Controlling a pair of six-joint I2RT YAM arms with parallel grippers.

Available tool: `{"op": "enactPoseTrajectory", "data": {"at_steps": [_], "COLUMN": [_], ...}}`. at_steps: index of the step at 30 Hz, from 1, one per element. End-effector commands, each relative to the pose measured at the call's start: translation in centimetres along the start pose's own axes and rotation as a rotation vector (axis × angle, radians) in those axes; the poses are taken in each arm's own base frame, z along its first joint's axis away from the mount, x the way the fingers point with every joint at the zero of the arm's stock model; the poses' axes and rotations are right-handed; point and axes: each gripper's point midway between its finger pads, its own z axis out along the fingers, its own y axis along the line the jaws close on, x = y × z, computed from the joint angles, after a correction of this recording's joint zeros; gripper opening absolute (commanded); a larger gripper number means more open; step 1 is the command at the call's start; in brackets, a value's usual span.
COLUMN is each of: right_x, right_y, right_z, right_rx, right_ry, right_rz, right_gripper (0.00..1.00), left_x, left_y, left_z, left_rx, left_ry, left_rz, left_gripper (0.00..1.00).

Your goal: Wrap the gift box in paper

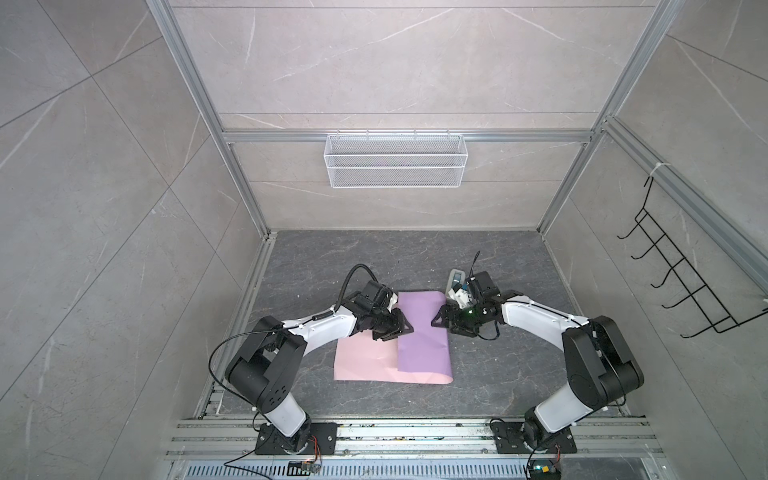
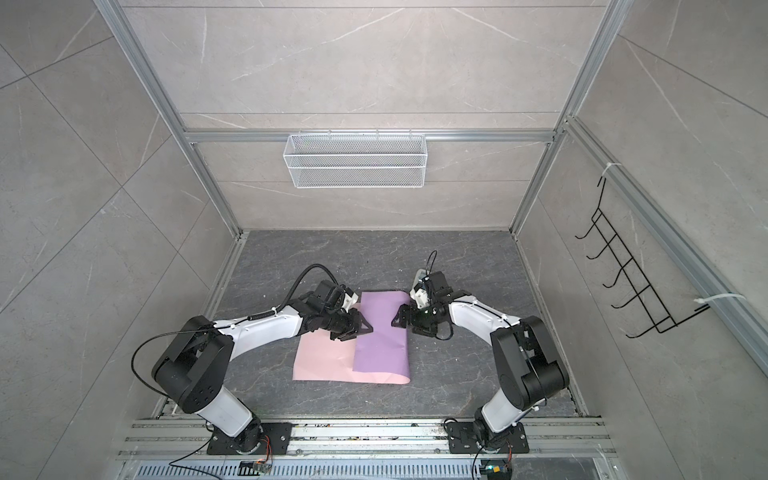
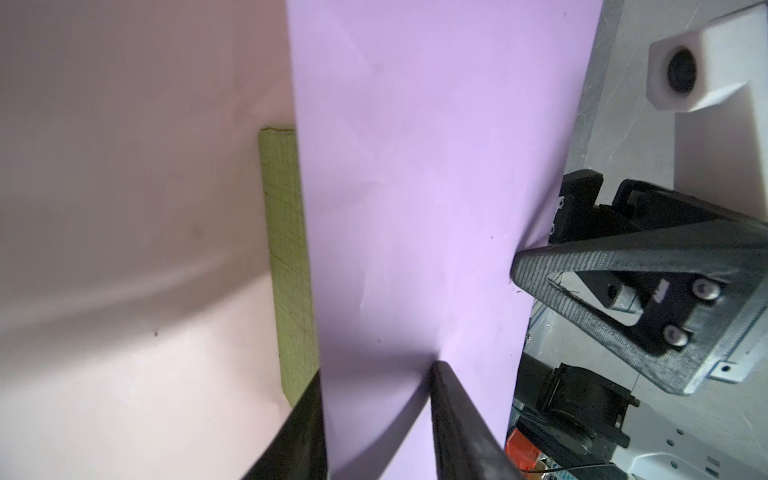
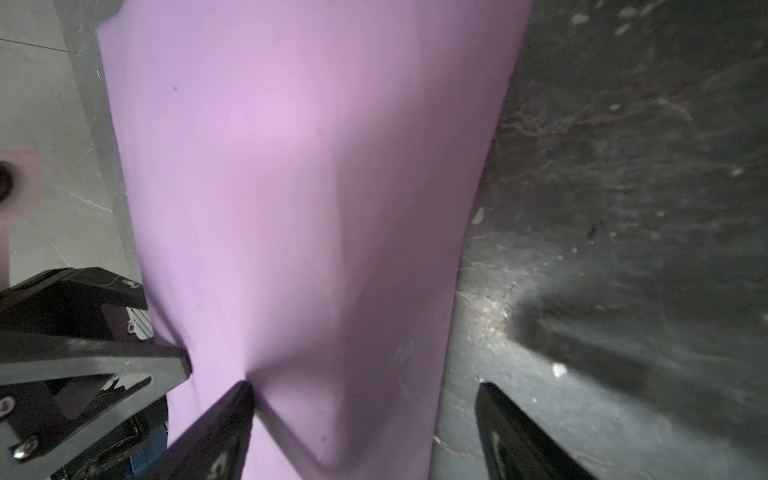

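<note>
Wrapping progress: early to middle, by my reading. One side of the paper [image 1: 361,357] is turned over the gift box [image 3: 286,257], lilac face up. The rest lies flat on the bench [image 1: 498,374], pink face up.
Done: the first flap is over the box and covers all but a narrow olive strip, which shows in the left wrist view.
Left to do: bring the pink side over the box and fold in both open ends. What looks like a tape dispenser is visible behind the right gripper.
Gift box position: under the lilac flap [image 1: 422,332], hidden in both top views.
Left gripper [image 1: 399,330]: at the flap's free edge, by the box's exposed strip. Fingers [image 3: 457,415] are apart. One tip presses on the flap and dimples it; the other sits just beside the strip. Nothing is clamped.
Right gripper [image 1: 440,325]: at the folded side, across the box from the left gripper. Fingers [image 4: 232,419] are wide apart. One tip pushes into the lilac; the other hangs over bare bench.
Risk: the flap looks springy and may lift off the box if both tips let go.
</note>
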Motion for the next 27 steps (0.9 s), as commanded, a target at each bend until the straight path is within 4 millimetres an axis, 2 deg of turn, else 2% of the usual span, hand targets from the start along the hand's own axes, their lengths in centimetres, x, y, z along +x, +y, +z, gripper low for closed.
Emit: {"op": "enactPoseTrajectory", "data": {"at_steps": [1, 6, 11, 14, 18, 21, 24, 27], "right_x": [1.8, 2.5, 2.6, 2.5, 2.5, 2.5, 2.4, 2.5], "right_y": [-3.4, -4.4, -4.8, -4.8, -4.8, -4.8, -4.7, -4.7], "right_z": [1.1, 1.2, 1.1, 1.1, 1.0, 0.9, 1.0, 1.0], "right_rx": [0.119, 0.159, 0.180, 0.182, 0.186, 0.187, 0.184, 0.181], "right_ry": [0.053, 0.070, 0.064, 0.062, 0.059, 0.057, 0.058, 0.060], "right_rz": [0.014, 0.010, 0.008, 0.008, 0.009, 0.008, 0.006, 0.006], "right_gripper": [0.85, 0.88, 0.90, 0.92, 0.93, 0.94, 0.95, 0.96], "left_x": [0.7, -0.1, -0.6, -0.9, -1.1, -0.7, 0.1, 1.1], "left_y": [2.5, 1.7, 0.7, 1.1, 3.4, 6.2, 9.2, 11.6], "left_z": [-0.1, -1.1, -2.8, -4.6, -7.8, -10.1, -11.8, -12.6], "left_rx": [-0.103, -0.109, -0.104, -0.144, -0.209, -0.249, -0.302, -0.330], "left_ry": [0.001, -0.032, -0.080, -0.132, -0.216, -0.273, -0.312, -0.316], "left_rz": [-0.026, -0.011, 0.024, 0.049, 0.026, -0.027, -0.093, -0.182], "left_gripper": [0.48, 0.61, 0.67, 0.69, 0.71, 0.75, 0.84, 0.86]}}
